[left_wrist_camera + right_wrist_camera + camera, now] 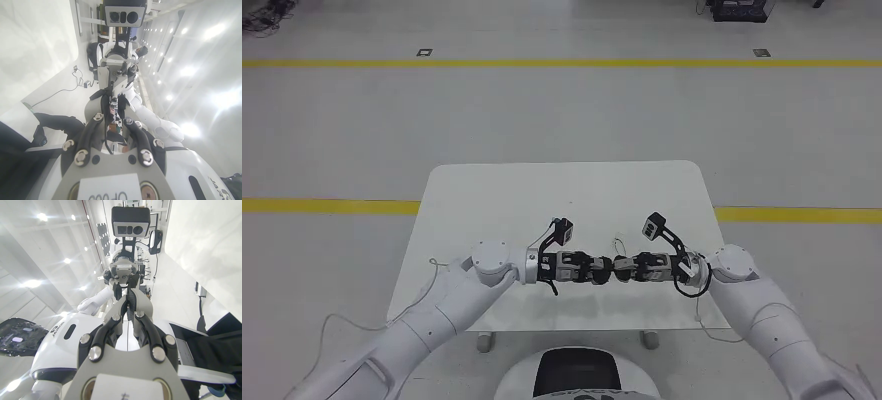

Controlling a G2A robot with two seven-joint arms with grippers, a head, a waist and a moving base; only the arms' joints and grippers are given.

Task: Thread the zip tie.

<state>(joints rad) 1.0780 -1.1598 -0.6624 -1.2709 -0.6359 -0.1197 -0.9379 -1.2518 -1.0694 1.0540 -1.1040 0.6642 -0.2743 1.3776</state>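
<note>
Top view: left pincer (603, 268), state unclear, faced the pressed-together right pincer (626, 267) tip to tip above the surface (492, 200).

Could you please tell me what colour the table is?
The table is plain white, clearest in the top view.

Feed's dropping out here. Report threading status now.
Left fingers slightly open and right fingers shut on zip tie, tip to tip above table. Tie loops up between them. Nothing in the way.

Zip tie (618, 244) too thin/small, ends hidden w/in left pincer (604, 268) & right pincer (627, 267)
</note>
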